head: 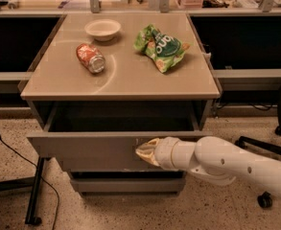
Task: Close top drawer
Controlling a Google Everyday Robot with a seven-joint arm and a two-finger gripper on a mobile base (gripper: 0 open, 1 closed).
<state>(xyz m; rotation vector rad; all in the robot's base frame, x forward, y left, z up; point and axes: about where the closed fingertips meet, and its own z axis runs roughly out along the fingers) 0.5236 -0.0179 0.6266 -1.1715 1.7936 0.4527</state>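
The top drawer (pixel 92 150) is a wide grey metal drawer with a flat front. It stands pulled out from under the tan cabinet top (pixel 121 78), and its inside is dark and looks empty. My gripper (pixel 141 151) reaches in from the right on a white arm (pixel 231 164). Its pale tip rests against the drawer front, right of centre.
On the cabinet top lie a red can on its side (pixel 90 58), a white bowl (pixel 102 29) and a green chip bag (pixel 162 47). A narrower drawer front (pixel 125 184) sits below. A chair base (pixel 262 150) stands at the right and a black stand leg (pixel 34 195) at the left.
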